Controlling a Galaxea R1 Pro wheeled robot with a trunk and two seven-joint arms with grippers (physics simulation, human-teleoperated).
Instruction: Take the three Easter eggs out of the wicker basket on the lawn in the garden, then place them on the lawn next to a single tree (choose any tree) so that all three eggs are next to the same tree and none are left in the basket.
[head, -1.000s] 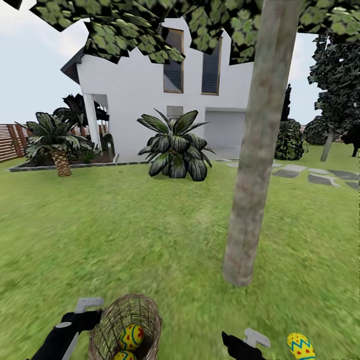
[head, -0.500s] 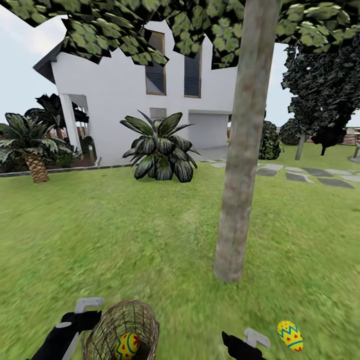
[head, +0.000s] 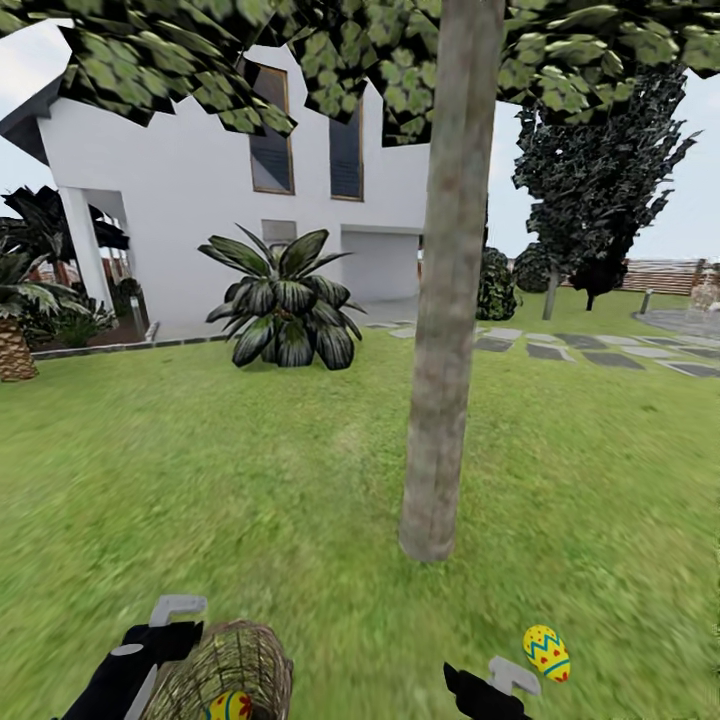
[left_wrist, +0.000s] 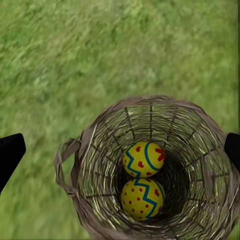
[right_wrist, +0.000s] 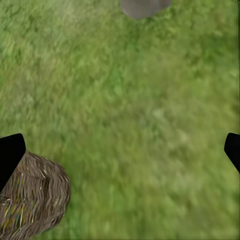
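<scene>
Two eggs (left_wrist: 142, 182) inside basket (left_wrist: 100, 150), lower middle of frame. Third egg (head: 546, 652) on lawn (head: 250, 480) lower right, near tree (head: 440, 350). Left gripper (left_wrist: 120, 152) and right gripper (right_wrist: 120, 152) both spread wide, left carrying the basket, right empty.

In the head view the wicker basket (head: 225, 675) is cut by the bottom edge, so its lower part is out of the picture and just a piece of one egg (head: 228, 706) inside shows. The left gripper (head: 165, 625) and the right gripper (head: 500, 685) are also cut there, and whether their fingers are apart cannot be told in this view. The top of the tree (head: 445, 270) goes past the upper edge. In the right wrist view the basket (right_wrist: 30, 200) is half outside the picture and the tree trunk (right_wrist: 144, 6) is just a grey piece at the edge. The grass (head: 250, 470) is blurred.
</scene>
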